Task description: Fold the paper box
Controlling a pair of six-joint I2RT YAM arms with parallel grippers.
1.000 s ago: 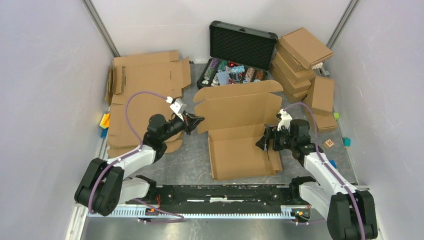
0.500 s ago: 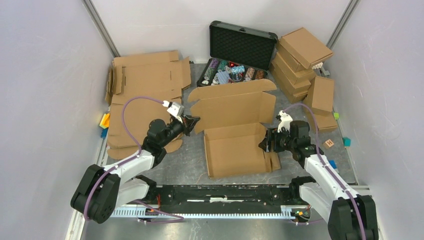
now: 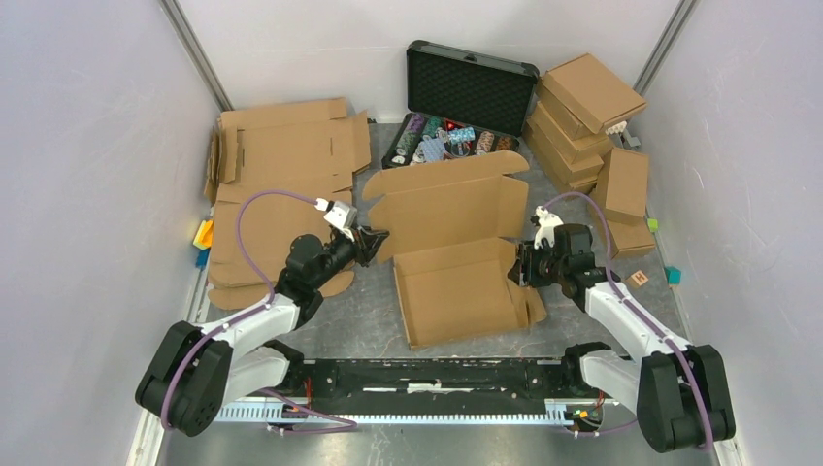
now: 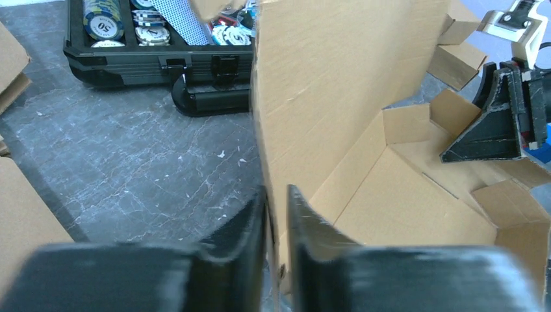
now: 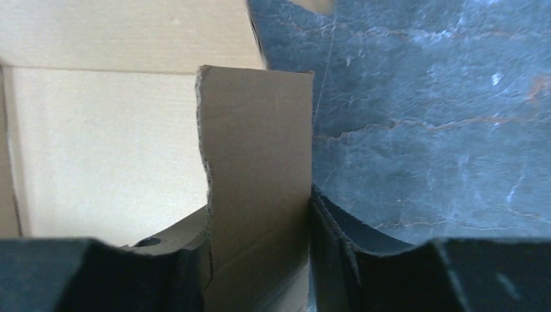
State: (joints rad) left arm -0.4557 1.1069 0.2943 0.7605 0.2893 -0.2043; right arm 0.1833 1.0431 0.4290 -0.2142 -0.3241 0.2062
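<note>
Your box (image 3: 454, 291) sits half-formed in the middle of the table (image 3: 359, 313), its tray flat and its big back panel (image 3: 446, 209) raised. Your left hand (image 3: 379, 236) is nearly closed, pinching that panel's left edge. Your right hand (image 3: 515, 269) stands about half open around a side flap (image 5: 260, 169) at the box's right wall. You cannot tell whether it presses.

Top view: lit evenly from overhead, diffuse. Shadows soft and faint, no glare noted, sharp throughout.

Left wrist view: left fingers (image 4: 240, 250) at btm rendered blurred, out of focus. Bkgd sharp.

Right wrist view: inner face of paper box (image 5: 97, 143) overexposed, washed out. Right fingers (image 5: 364, 260) dark, soft. Table (image 5: 422, 130) acceptably sharp.
</note>
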